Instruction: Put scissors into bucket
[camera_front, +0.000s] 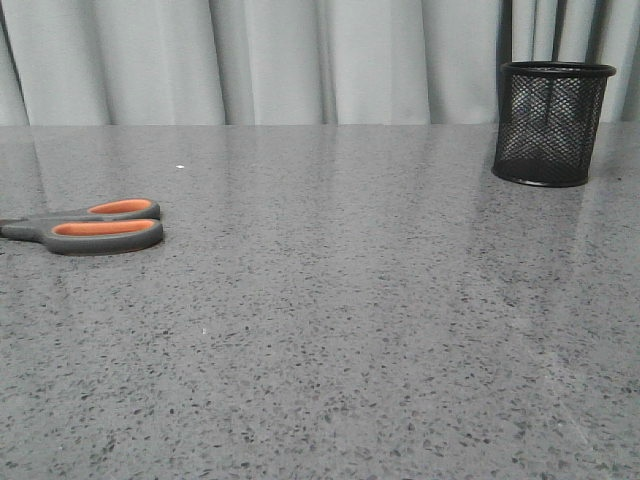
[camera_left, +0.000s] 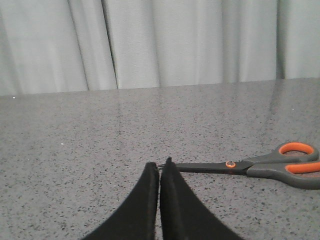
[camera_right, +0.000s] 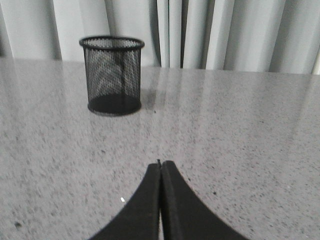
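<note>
The scissors (camera_front: 95, 224) lie flat on the grey speckled table at the far left of the front view, only the dark grey handles with orange lining showing there. In the left wrist view the whole scissors (camera_left: 260, 167) lie beyond my left gripper (camera_left: 159, 166), blade tip just past the fingertips. That gripper is shut and holds nothing. The black wire-mesh bucket (camera_front: 552, 122) stands upright at the back right. It also shows in the right wrist view (camera_right: 112, 75), well ahead of my right gripper (camera_right: 160, 165), which is shut and empty. Neither gripper shows in the front view.
The grey speckled table (camera_front: 330, 330) runs to a pale pleated curtain (camera_front: 300, 60) along its back edge. A tiny white speck (camera_front: 179, 166) lies on the table behind the scissors.
</note>
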